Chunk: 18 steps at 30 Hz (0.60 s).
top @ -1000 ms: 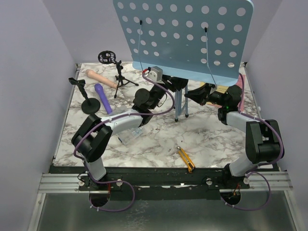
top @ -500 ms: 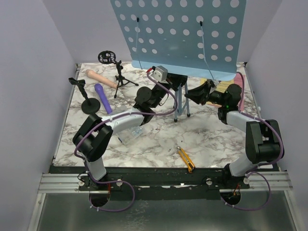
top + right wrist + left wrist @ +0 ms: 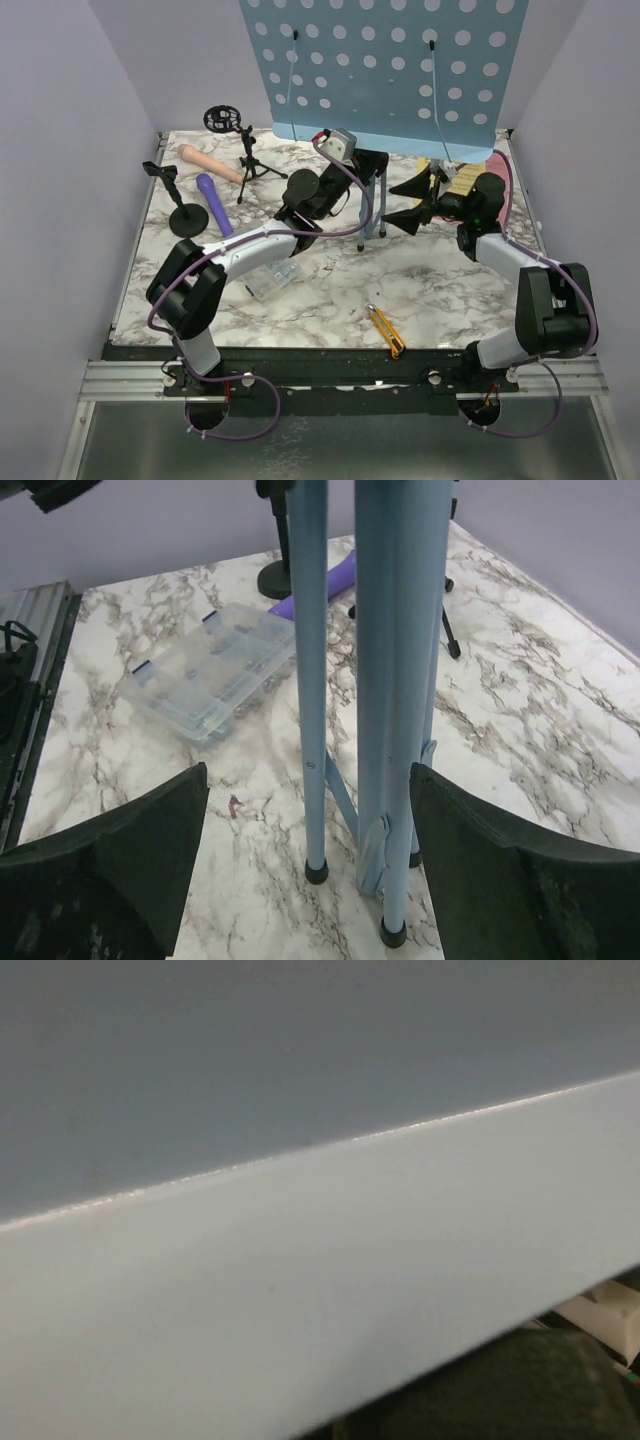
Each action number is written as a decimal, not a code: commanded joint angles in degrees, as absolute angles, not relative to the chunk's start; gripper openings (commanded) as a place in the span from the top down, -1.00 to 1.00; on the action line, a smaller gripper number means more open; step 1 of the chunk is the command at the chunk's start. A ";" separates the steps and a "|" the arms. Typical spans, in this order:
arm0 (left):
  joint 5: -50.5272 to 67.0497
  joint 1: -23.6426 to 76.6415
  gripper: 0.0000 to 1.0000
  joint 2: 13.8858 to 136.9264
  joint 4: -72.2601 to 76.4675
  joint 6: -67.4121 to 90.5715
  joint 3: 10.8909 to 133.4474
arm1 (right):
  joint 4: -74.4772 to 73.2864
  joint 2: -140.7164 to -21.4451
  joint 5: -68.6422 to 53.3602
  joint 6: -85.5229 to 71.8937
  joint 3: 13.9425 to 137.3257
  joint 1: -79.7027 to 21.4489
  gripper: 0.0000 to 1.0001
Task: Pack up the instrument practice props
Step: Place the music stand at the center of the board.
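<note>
Music rack [image 3: 380,70] is held up by the left gripper, its tripod legs [image 3: 390,680] folded together, mid-way across the worktop [image 3: 440,300], toward the far edge. The right gripper [image 3: 400,207] faces those legs, jaws wide apart, touching nothing; it should probably centre on the bundled legs before closing, so none slips out. The left gripper [image 3: 366,168] is close under the rack's shelf; open or closed, I cannot tell. The clear box [image 3: 268,282], toward the near left corner, is lidded, with small parts dimly visible inside.

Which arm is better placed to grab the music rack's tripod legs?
Right. The right gripper is open with the tripod legs between its fingers, well above the table. The left gripper sits higher, by the rack's panel.
</note>
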State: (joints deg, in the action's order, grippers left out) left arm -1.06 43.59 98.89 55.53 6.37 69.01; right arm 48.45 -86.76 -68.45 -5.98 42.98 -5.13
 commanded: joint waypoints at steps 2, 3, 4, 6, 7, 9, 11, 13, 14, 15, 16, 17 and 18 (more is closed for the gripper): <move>-1.89 43.68 1.00 92.13 52.97 6.70 71.97 | 33.40 -81.66 -73.69 4.07 46.22 -4.19 -0.70; -1.55 43.68 1.00 91.33 52.39 6.88 71.97 | 30.69 -80.73 -74.36 6.38 46.48 -4.05 -0.70; -1.28 43.73 1.00 90.58 51.84 7.02 71.89 | 28.40 -79.93 -74.87 8.59 46.64 -3.83 -0.70; -1.07 43.68 1.00 88.98 50.89 7.54 71.43 | 27.07 -78.56 -75.67 10.00 46.47 -3.40 -0.71; -0.84 43.68 1.00 88.10 50.50 7.77 71.09 | 27.03 -78.09 -76.07 10.26 46.27 -3.21 -0.71; -0.62 43.68 1.00 86.36 49.69 8.15 70.21 | 26.98 -77.31 -76.91 11.05 45.75 -2.84 -0.71; -0.46 43.74 1.00 84.34 49.01 8.27 68.96 | 26.92 -77.08 -78.30 11.79 45.31 -2.38 -0.71; -0.23 43.86 1.00 82.32 48.32 8.56 67.62 | 26.86 -77.24 -80.12 12.44 45.08 -1.78 -0.71; -0.09 43.92 1.00 81.44 48.06 8.73 66.90 | 26.91 -77.22 -80.92 12.58 44.89 -1.53 -0.71; -0.08 44.01 1.00 80.31 47.55 8.88 66.28 | 26.90 -77.25 -81.38 12.74 44.78 -1.29 -0.71; -0.06 44.03 1.00 79.28 47.07 9.28 65.64 | 26.98 -77.26 -81.77 12.89 44.70 -1.12 -0.71; 1.04 44.12 1.00 77.95 46.20 9.67 65.07 | 26.99 -77.18 -81.82 12.97 44.59 -0.98 -0.71; 1.79 44.20 1.00 76.87 45.27 10.18 64.68 | 26.98 -77.17 -81.75 13.10 44.51 -0.81 -0.71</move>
